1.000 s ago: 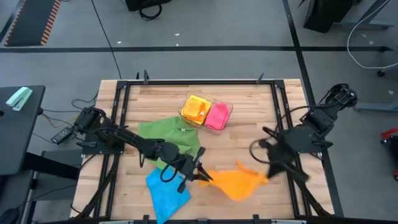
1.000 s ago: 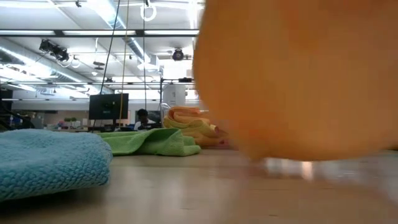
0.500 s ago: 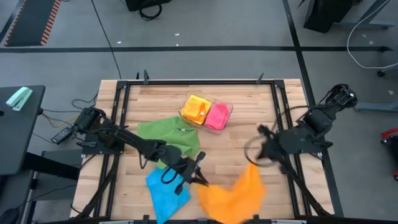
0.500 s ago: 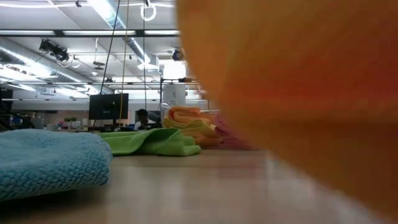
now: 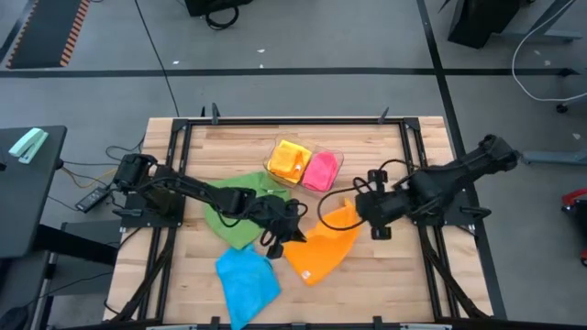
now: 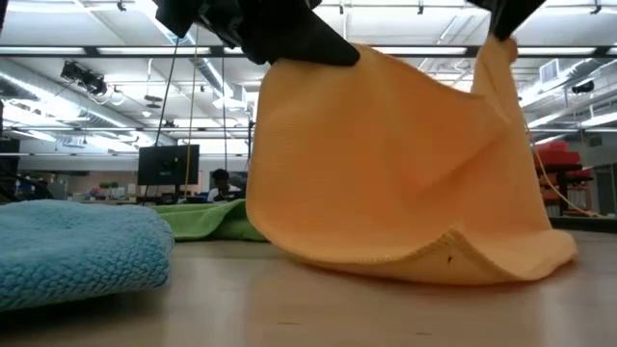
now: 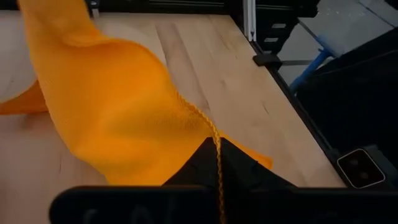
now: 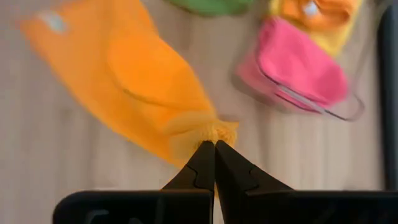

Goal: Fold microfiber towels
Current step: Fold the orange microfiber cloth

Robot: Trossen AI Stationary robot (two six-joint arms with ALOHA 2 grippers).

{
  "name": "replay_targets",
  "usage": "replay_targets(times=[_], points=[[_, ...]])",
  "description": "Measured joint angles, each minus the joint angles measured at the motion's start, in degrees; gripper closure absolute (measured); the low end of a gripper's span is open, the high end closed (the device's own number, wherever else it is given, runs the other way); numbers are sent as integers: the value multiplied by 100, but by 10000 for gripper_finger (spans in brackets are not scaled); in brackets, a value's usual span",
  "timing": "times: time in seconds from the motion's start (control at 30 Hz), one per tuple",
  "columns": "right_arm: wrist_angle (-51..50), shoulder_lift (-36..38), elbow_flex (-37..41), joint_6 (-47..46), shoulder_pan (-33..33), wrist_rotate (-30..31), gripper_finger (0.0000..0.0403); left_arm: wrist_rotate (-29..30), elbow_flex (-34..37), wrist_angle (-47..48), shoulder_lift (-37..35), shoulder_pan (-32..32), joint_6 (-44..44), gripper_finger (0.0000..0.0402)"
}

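Note:
An orange towel (image 5: 321, 252) hangs between my two grippers near the table's middle, and each gripper is shut on it. My left gripper (image 5: 292, 236) is at the towel's left upper end and my right gripper (image 5: 356, 209) at its right upper end. In the low view the orange towel (image 6: 386, 164) sags between them. A green towel (image 5: 240, 206) lies crumpled behind my left arm, and a blue towel (image 5: 246, 280) lies at the near left. A yellow-orange towel (image 5: 289, 160) and a pink towel (image 5: 320, 170) sit in a clear tray (image 5: 337, 161). My left gripper pinches the orange towel's edge (image 7: 213, 132) between its two shut fingers, coming from the table's left and slanting down. The cloth hangs away from the fingers, slack. My right gripper pinches a bunched corner (image 8: 214, 132) of the orange towel between its shut fingertips, coming from the right and pointing steeply down. The towel hangs below, and its lower fold (image 6: 415, 265) rests on the table.
The table's black frame rail (image 5: 422, 183) runs along the right side under my right arm. Bare wood (image 5: 385, 275) lies at the near right, beside the orange towel. A monitor and a person show far off in the room behind the table in the low view.
Both grippers have carried the orange towel from the near edge toward the table's middle. My right gripper has also gone left, has tipped steeply down, and stands closer to my left gripper. The towel, which reached out over the near edge, now hangs with its lower fold on the table.

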State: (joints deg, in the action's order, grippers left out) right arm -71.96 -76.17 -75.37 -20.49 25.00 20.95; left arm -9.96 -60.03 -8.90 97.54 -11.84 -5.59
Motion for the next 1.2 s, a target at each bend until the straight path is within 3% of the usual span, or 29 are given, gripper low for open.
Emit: replay_targets(times=[0.23,0.53,0.7,0.87,1.03,1.2], points=[[-564,-377,2,256,-451,161,393,136,0,-42,0,-42,48,387],[-6,-375,2,1315,-773,192,383,556,0,348,0,-66,-324,377],[27,-377,2,1652,-1281,215,312,833,0,862,2,-48,-626,383],[-185,-243,0,1262,-1787,1087,214,832,0,1018,2,-48,-855,394],[67,-102,-9,1069,-1650,-468,159,857,0,1033,2,-48,-914,376],[1212,-99,425,1252,-858,-757,157,908,0,1053,2,-48,-924,369]])
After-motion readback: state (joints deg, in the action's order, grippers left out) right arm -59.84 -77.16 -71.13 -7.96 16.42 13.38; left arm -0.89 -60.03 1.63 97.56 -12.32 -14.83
